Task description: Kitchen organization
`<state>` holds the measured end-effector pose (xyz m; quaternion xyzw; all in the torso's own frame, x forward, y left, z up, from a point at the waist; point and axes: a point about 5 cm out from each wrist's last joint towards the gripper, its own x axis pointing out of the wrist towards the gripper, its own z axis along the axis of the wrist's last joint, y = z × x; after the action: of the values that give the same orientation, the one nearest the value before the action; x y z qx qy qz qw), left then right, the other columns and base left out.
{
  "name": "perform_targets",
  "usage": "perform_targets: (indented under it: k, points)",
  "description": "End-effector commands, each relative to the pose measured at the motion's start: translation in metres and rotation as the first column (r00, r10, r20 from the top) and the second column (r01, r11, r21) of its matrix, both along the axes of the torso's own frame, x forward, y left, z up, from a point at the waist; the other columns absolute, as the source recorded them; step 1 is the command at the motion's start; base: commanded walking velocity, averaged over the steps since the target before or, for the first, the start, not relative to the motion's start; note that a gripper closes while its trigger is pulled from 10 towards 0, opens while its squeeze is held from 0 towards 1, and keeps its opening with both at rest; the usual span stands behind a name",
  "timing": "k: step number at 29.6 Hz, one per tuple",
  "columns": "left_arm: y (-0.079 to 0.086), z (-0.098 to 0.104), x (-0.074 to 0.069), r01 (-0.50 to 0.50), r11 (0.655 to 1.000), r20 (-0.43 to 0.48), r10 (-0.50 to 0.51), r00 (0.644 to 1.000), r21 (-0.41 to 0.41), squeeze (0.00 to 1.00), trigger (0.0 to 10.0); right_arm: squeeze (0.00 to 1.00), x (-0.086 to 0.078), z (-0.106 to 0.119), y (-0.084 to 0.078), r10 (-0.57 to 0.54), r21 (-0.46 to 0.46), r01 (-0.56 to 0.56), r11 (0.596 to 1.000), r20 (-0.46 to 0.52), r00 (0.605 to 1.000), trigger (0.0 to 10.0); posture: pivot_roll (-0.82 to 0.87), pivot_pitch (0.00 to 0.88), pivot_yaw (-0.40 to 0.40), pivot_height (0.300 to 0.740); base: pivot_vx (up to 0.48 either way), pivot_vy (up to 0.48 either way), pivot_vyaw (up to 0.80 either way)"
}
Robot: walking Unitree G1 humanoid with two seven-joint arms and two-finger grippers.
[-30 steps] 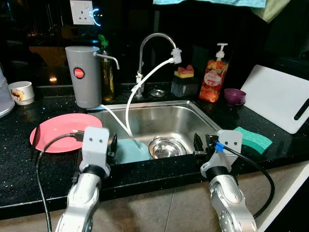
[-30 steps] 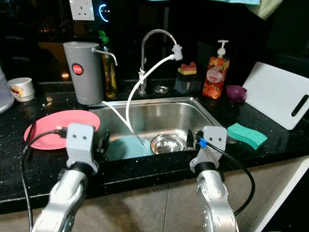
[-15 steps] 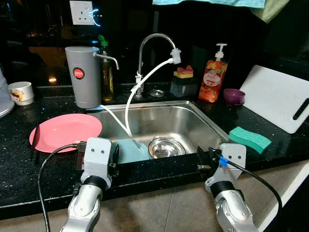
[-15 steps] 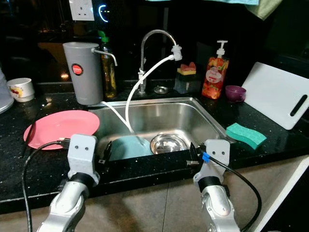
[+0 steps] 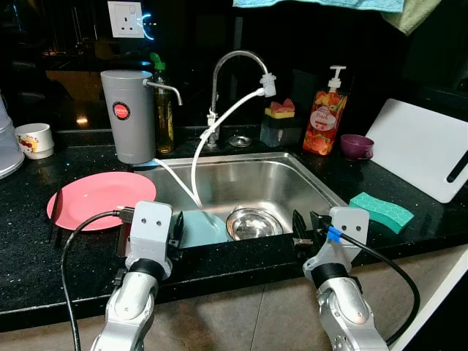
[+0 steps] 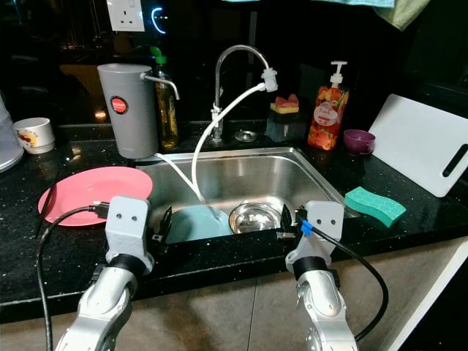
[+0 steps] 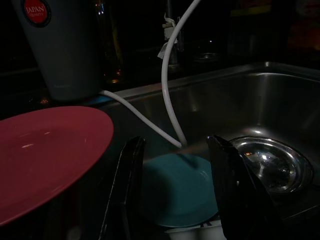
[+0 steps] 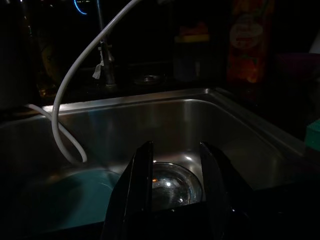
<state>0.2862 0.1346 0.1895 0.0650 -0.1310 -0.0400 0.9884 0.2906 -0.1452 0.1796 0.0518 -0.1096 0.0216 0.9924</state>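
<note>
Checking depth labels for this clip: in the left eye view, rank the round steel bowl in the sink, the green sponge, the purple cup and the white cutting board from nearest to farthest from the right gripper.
From the right gripper:
1. Round steel bowl, in the sink just to its left.
2. Green sponge, on the counter to its right.
3. Purple cup, at the back of the counter, and white cutting board, far right: too close to call.

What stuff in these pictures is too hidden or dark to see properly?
- Teal plate in the sink: its near part is behind the counter edge and the left claw, left eye view.
- Soap bottle: label too dark to read, right wrist view.
- Pink plate: cut off by the picture edge, left wrist view.
- Cloth hanging above: cut off by the top edge, left eye view.
</note>
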Motion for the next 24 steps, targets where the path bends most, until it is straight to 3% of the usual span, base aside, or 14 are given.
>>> perform_targets:
  k: [1,24]
  points:
    - [-0.0001,-0.0015,0.001,0.004,1.0,0.0,-0.004,1.0,0.019,0.0,10.0,0.0,0.0012,0.0006,-0.0009,-0.005,-0.01,0.005,1.0,-0.004,1.0,10.0,0.11,0.007,-0.059,0.74,0.0,0.0,0.0]
    - [-0.0027,0.0057,0.005,0.008,1.0,0.03,-0.009,1.0,0.021,0.0,10.0,0.0,0.0054,0.0059,-0.0022,-0.006,-0.005,0.006,1.0,0.009,1.0,10.0,0.12,0.0,-0.071,0.74,0.0,0.0,0.0]
